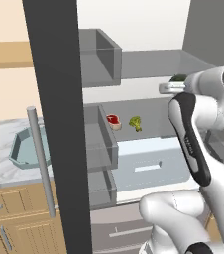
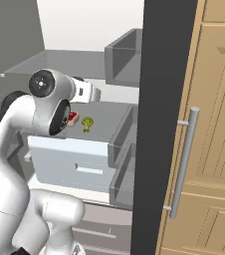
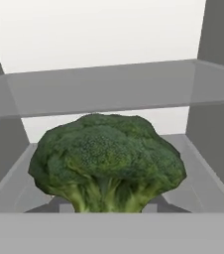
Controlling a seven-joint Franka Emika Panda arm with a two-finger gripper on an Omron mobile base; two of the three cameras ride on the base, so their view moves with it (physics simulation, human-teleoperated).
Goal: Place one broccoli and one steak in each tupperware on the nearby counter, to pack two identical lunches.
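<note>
Broccoli at the hand [image 3: 106, 166]: sits in the lower middle of the hand view, very close, florets up and stalk down, held up by the gripper clear of the grey fridge shelf [image 3: 198, 178] with a white back wall behind it.
Gripper: the fingers are clamped on the broccoli.
Arm [image 1: 193, 134]: rises from the lower right of the left base view and reaches into the open fridge, wrist at the upper right.
Second broccoli [image 1: 136, 123]: small, at the centre of the left base view, on a lower grey shelf, just right of the steak.
Steak [image 1: 114, 121]: red with a pale rim, flat on that same shelf, near the second broccoli but apart from it.
Teal tupperware [image 1: 27, 148]: at the middle left of the left base view, on the marbled counter [image 1: 0, 163], partly hidden by the dark fridge door edge [image 1: 59, 124].
Drawer [image 1: 151, 166]: pale, below the shelf carrying the steak.
</note>
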